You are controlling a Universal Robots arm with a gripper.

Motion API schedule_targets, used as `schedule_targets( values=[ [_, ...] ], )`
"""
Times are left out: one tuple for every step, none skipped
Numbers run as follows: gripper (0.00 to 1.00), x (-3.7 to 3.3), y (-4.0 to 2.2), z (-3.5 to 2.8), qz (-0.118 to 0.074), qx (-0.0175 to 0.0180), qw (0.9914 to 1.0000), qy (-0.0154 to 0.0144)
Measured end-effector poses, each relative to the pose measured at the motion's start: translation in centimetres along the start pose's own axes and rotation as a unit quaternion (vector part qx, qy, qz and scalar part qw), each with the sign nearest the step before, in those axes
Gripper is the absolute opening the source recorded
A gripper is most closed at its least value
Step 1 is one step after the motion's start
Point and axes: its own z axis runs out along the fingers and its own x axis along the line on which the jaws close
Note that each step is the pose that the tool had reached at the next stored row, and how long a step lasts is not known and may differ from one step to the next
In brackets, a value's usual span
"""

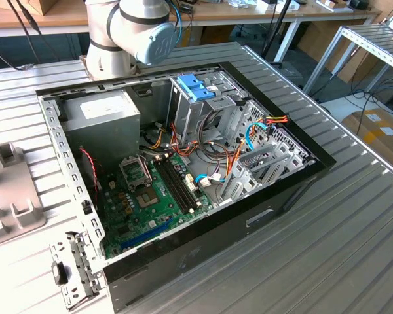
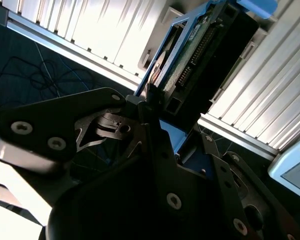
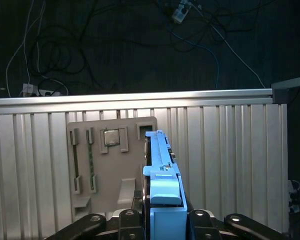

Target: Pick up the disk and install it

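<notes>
Black gripper links sit nearest the lens in both wrist views.

Item 1, hand: fingers drawn in against either blue side of the disk. I read this as a firm hold, with nothing else in the grip.

Item 2, disk: stands on edge. Its blue end faces the lens in the first wrist view, and its connector edge shows in the second wrist view. It is held well above the edge of the grey tray on the ribbed table. It does not touch the tray.

Item 3, tray: carries a square chip.

Item 4, exterior view: open case on the table, with the arm behind it. Inside are the motherboard, the power supply and a blue latch.
</notes>
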Motion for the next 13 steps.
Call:
schedule_targets(
  values=[
    [0.37, 0.00, 0.00, -0.07, 0.000, 0.0000, 1.00000, 0.0000],
    [0.37, -0.01, 0.00, -0.18, 0.000, 0.0000, 1.00000, 0.0000],
    [0.37, -0.01, 0.00, -0.25, 0.000, 0.0000, 1.00000, 0.0000],
    [0.37, -0.01, 0.00, -0.30, 0.000, 0.0000, 1.00000, -0.0001],
    [0.37, -0.01, 0.00, -0.32, 0.000, 0.0000, 1.00000, -0.0001],
    [0.37, -0.01, 0.00, -0.32, 0.000, 0.0001, 1.00000, -0.0002],
    [0.37, -0.01, -0.01, -0.32, 0.000, 0.0001, 1.00000, -0.0002],
    [0.37, -0.01, -0.01, -0.33, 0.000, 0.0000, 1.00000, -0.0002],
    [0.37, -0.01, 0.00, -0.34, 0.000, 0.0000, 1.00000, -0.0001],
    [0.37, -0.01, -0.01, -0.34, 0.000, 0.0000, 1.00000, -0.0001],
    [0.37, -0.01, -0.01, -0.34, 0.000, 0.0001, 1.00000, -0.0002],
    [0.37, 0.01, -0.01, -0.34, 0.000, 0.0000, 1.00000, -0.0002],
    [0.37, 0.06, -0.01, -0.34, 0.000, 0.0000, 1.00000, -0.0002]
  ],
)
